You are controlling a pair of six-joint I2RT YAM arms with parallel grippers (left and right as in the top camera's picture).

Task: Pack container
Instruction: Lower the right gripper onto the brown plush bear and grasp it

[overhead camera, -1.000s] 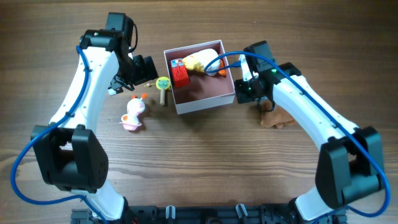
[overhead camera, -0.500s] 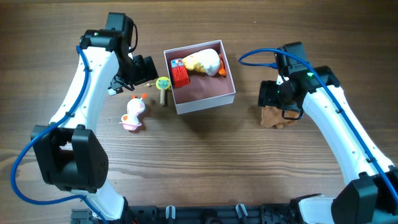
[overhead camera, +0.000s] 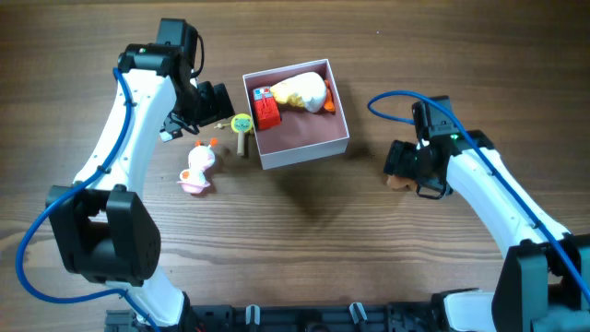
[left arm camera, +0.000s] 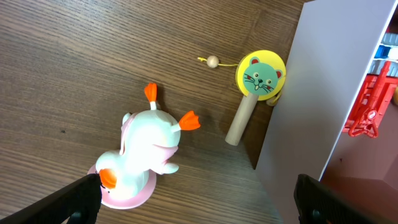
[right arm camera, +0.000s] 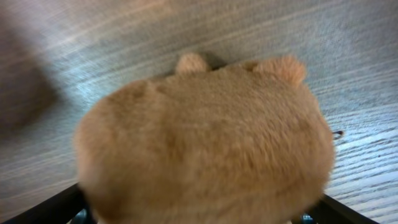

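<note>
Nearest us, the right gripper [overhead camera: 412, 166] straddles the brown plush toy [right arm camera: 205, 137], fingers spread and unclamped, which we judge as set for a grasp. Farther back, the container [overhead camera: 304, 153] sits mid-table, within reach of both arms. The left gripper [left arm camera: 199, 196] hangs released above the duck [left arm camera: 140, 155].

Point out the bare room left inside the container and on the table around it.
Inside the container, the front half of the pink floor is bare; the red toy and yellow plush crowd the back wall. The table in front is bare. Left of it is crowded: rattle, duck. The brown plush sits to its right.
</note>
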